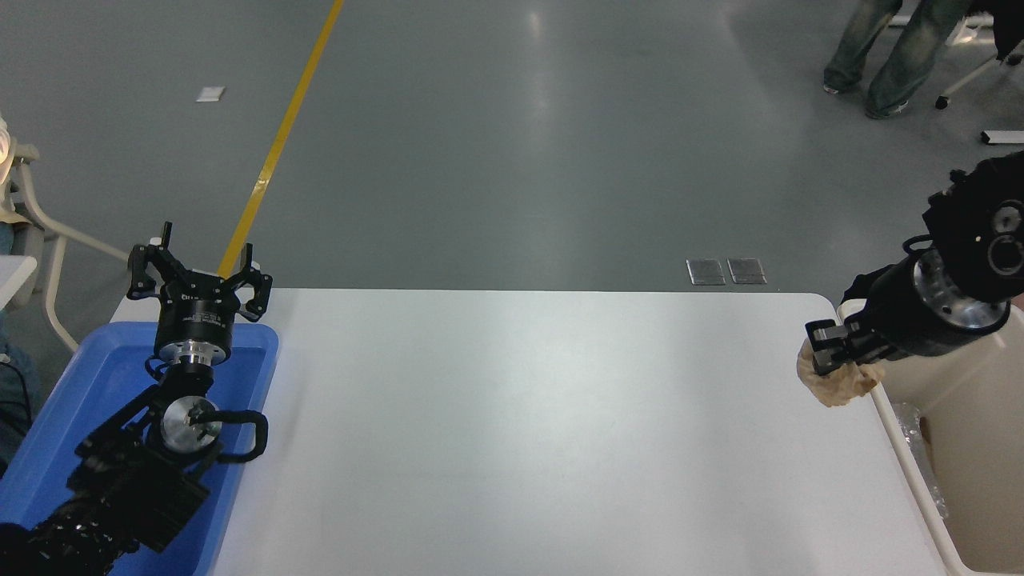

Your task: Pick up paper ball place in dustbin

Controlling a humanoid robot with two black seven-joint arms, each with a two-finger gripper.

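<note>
left arm: parked at the lower left, lying over the blue tray (48, 448) that sits at the left end of the white table (520, 432).
left gripper (198, 282): held above the tray's far end, pointing away from the camera, its black fingers spread wide with nothing between them.
dustbin (904, 448): cream-white, standing against the table's right edge; only its left rim and part of its inner wall show, the rest runs out of the picture at the right and bottom. something clear and crinkled lies low inside it, too unclear to name.
right arm: comes in from the right edge above the dustbin's far end, the wrist angled down and to the left.
right gripper (828, 352): clamped on the paper ball, hanging in the air at the table's right edge, just beside the dustbin's far left corner.
paper ball (840, 384): tan, crumpled, held off the table in the right gripper; it hangs over the dustbin's left rim, partly still over the table top.
floor beyond the table: grey, with a yellow line (280, 136) running away from the table's far left corner.
person: only legs (888, 48) show, well beyond the table at the top right.
</note>
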